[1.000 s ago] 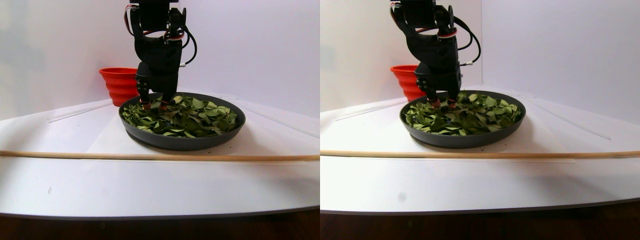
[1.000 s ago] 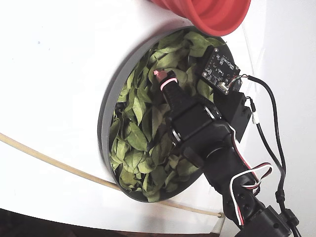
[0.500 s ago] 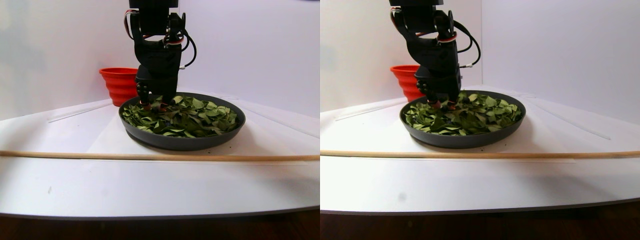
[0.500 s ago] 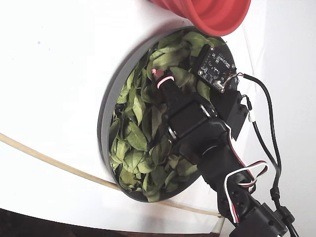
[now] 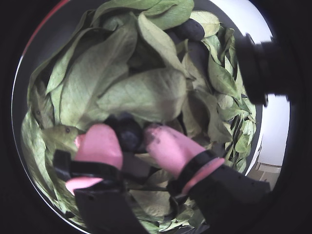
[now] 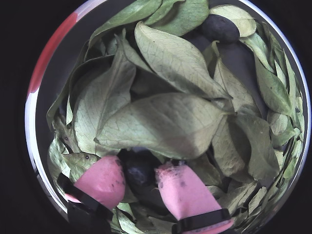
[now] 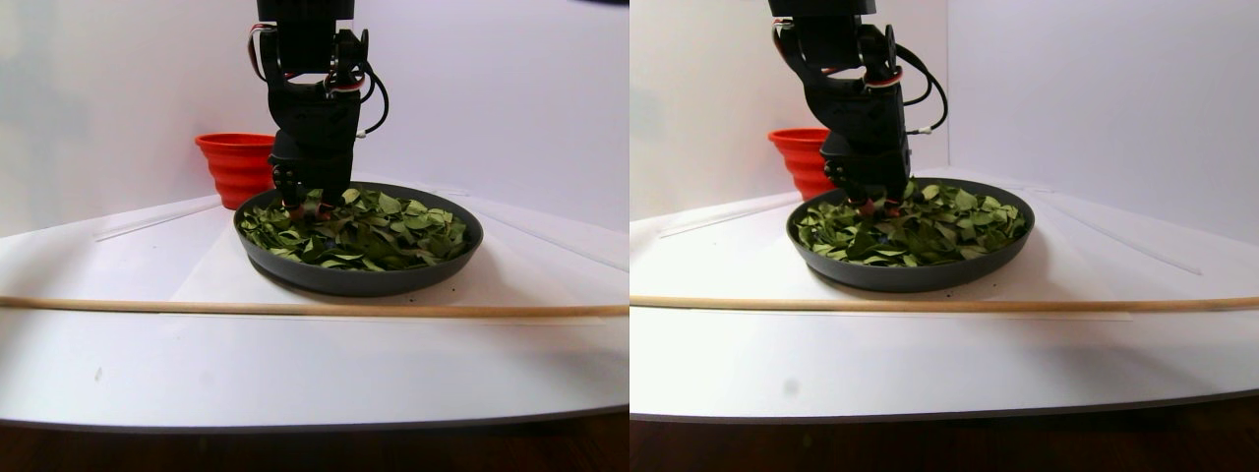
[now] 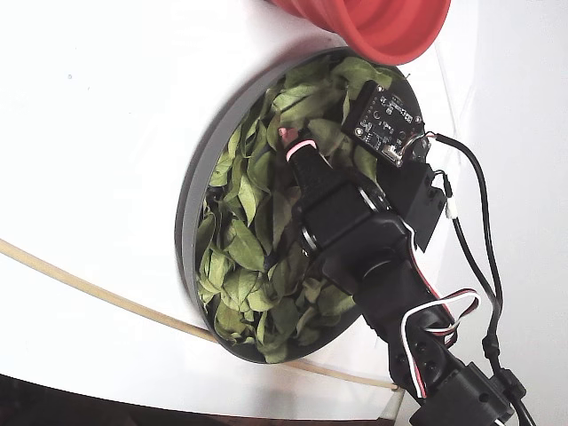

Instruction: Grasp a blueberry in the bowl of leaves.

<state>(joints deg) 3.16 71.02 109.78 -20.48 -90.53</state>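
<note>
On the white table (image 7: 393, 344) sits the dark grey bowl (image 7: 359, 278), full of green leaves (image 6: 165, 122). Behind it, in the stereo pair view, stands a red cup (image 7: 234, 167). A thin wooden stick (image 7: 295, 308) lies across the table in front of the bowl. The black arm (image 8: 373, 257) reaches down into the leaves. Both wrist views show the gripper (image 6: 140, 178) with its pink fingertips (image 6: 102, 181) squeezed narrow around a dark blueberry (image 6: 139, 170). Another blueberry (image 6: 220, 28) lies at the top edge of the bowl, away from the gripper.
</note>
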